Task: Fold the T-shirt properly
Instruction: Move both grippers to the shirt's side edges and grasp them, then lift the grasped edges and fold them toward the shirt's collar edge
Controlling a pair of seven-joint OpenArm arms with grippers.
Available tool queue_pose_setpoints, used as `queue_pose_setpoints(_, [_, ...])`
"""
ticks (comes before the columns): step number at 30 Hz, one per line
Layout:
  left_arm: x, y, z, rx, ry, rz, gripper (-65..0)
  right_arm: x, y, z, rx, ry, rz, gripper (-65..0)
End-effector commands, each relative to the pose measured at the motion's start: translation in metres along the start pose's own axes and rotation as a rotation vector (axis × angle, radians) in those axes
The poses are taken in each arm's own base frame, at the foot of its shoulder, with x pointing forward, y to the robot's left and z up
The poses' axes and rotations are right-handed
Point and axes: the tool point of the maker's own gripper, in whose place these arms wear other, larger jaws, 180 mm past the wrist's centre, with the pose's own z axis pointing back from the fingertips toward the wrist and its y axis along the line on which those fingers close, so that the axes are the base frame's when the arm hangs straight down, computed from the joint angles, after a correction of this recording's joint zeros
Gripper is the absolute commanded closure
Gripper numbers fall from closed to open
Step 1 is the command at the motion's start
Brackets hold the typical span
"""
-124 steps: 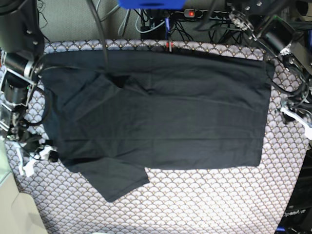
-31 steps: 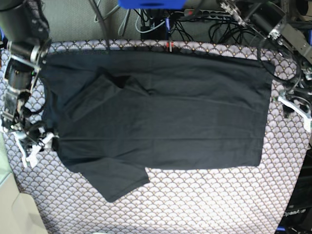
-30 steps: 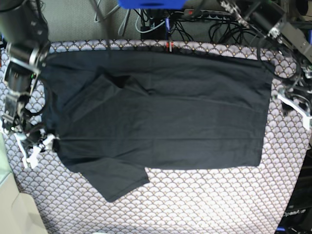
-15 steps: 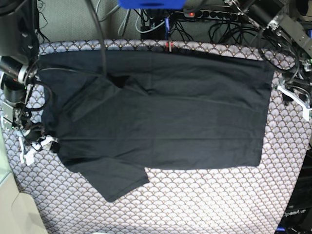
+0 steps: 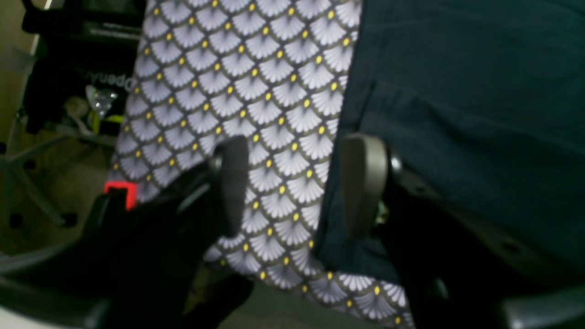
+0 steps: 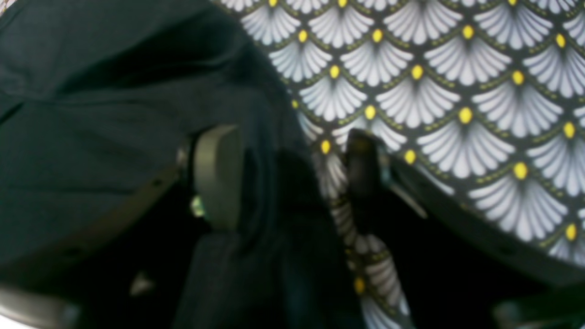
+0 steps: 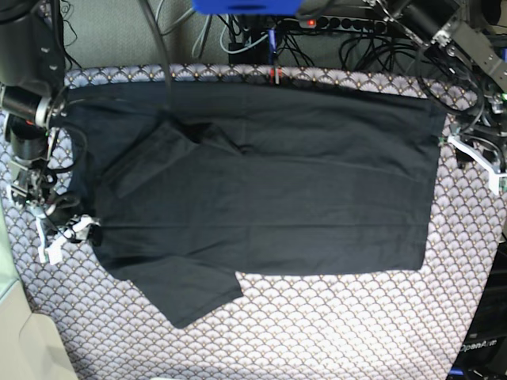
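The dark T-shirt (image 7: 261,190) lies spread flat on the scallop-patterned tablecloth (image 7: 333,332), with one sleeve folded over its body at upper left and the other sticking out at lower left. My left gripper (image 7: 474,158) is open at the shirt's right hem. In the left wrist view, the left gripper (image 5: 297,183) straddles the shirt's (image 5: 457,91) edge, with one finger (image 5: 363,178) over the cloth. My right gripper (image 7: 62,236) is open at the shirt's left edge. In the right wrist view, the right gripper (image 6: 290,178) straddles a bunched edge of the shirt (image 6: 91,114).
Cables and a power strip (image 7: 333,24) run behind the table's far edge. A small red-and-white marker (image 7: 276,75) stands at the far edge. The table's edge and the floor with a chair base (image 5: 45,137) lie just right of my left gripper.
My left gripper has crept toward the far side along the right hem. My right gripper has shifted slightly toward the shirt's left edge. The shirt has not moved.
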Motion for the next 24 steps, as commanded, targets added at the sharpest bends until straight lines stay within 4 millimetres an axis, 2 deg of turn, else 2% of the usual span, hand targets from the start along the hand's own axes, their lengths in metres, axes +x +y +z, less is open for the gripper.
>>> queue_pose_setpoints(1, [0.015,0.005,0.005,0.015,-0.051,-0.01,-32.0,-0.003,-0.001,0.001,0.002,0.049,0.022,-26.8])
queue_pose_setpoints(9, [0.018,0.005,0.005,0.016,-0.062,-0.01,-32.0,-0.002,0.0,0.0,0.004,0.048,0.022,0.0])
queue_pose_setpoints(13, [0.025,0.003,0.002,0.009,-0.078,-0.003,-32.0,0.002,-0.003,0.002,-0.003,0.041,0.025,0.0])
queue_pose_setpoints(15, [0.04,0.002,0.001,0.004,-0.112,0.007,-32.0,0.016,-0.003,0.003,-0.004,0.011,0.043,0.0])
queue_pose_setpoints(18, [0.052,-0.002,-0.006,-0.015,-0.132,0.027,-32.0,0.027,-0.003,0.005,-0.01,-0.008,0.071,0.0])
queue_pose_setpoints(24, [0.091,-0.017,-0.033,-0.098,-0.206,0.09,-32.1,0.033,-0.003,0.006,-0.014,0.004,0.091,0.0])
